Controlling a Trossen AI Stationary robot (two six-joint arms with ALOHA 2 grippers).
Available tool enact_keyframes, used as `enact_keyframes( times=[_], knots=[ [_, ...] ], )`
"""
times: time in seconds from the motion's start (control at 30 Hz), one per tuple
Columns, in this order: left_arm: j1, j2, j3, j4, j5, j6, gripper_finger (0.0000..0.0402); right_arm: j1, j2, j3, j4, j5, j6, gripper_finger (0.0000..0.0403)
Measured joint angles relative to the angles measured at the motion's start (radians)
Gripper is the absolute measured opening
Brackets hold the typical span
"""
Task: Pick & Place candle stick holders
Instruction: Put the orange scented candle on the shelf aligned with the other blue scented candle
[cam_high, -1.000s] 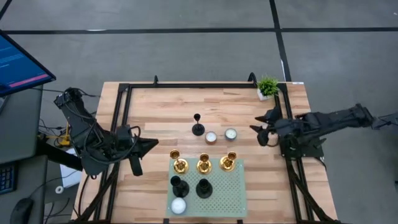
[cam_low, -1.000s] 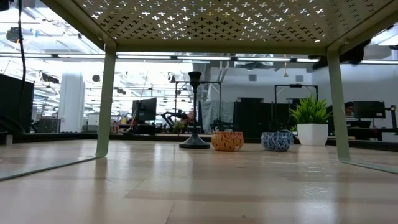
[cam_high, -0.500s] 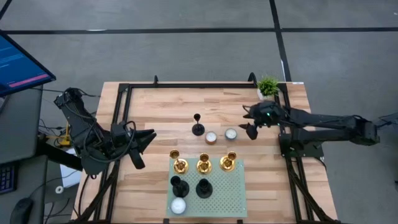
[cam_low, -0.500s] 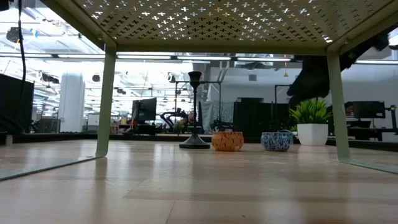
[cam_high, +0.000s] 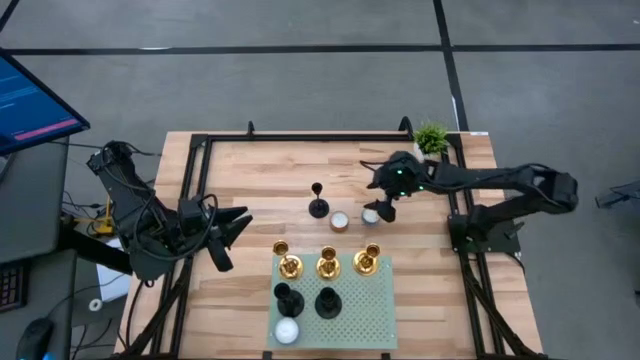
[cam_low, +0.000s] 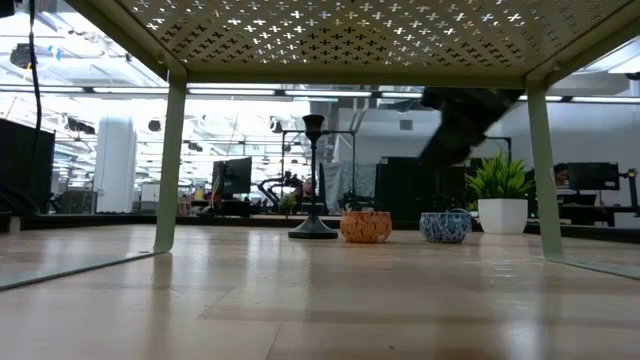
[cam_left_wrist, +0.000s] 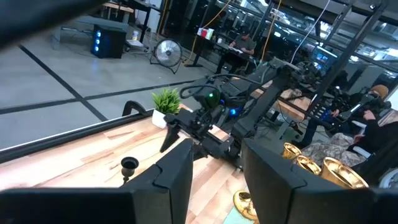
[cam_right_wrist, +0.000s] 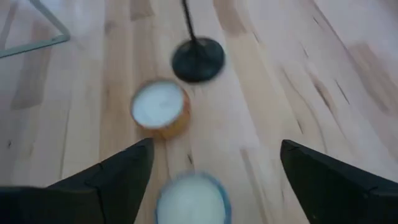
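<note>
The right gripper (cam_high: 378, 198) hangs jaws spread over the blue candle cup (cam_high: 371, 215), pointed at the lone black holder (cam_high: 318, 203) on the table (cam_high: 250, 170). Five holders stand on the green rack (cam_high: 375, 305): three gold (cam_high: 328, 264), two black (cam_high: 327, 301), beside a white candle (cam_high: 287, 331). The left gripper (cam_high: 232, 238) waits near the table's left edge, jaws spread.

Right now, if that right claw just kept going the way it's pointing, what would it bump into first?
Probably the blue candle cup, which lies right between the open right gripper fingers. The orange candle cup and the black candle stick holder lie further along. Depth is unclear, so it might pass above.
</note>
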Motion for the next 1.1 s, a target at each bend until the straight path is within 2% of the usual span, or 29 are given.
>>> enact_keyframes(
  times=[0.17, 0.53, 0.7, 1.0, 1.1],
  knots=[
    [0.000, 0.000, 0.000, 0.007, 0.000, 0.000, 0.0139, 0.048, 0.124, 0.111, -0.001, 0.001, -0.035, 0.0364],
    [0.000, 0.000, 0.000, 0.020, 0.000, -0.001, 0.0139, 0.145, 0.358, 0.247, 0.026, -0.027, -0.111, 0.0368],
    [0.000, 0.000, 0.000, 0.025, 0.001, -0.001, 0.0139, 0.170, 0.400, 0.248, 0.116, -0.043, -0.113, 0.0368],
    [0.000, 0.000, 0.000, 0.034, 0.001, -0.001, 0.0139, 0.184, 0.401, 0.248, 0.161, -0.023, -0.134, 0.0368],
    [0.000, 0.000, 0.000, 0.038, 0.001, -0.001, 0.0139, 0.189, 0.446, 0.247, 0.186, -0.012, -0.139, 0.0368]
  ],
)
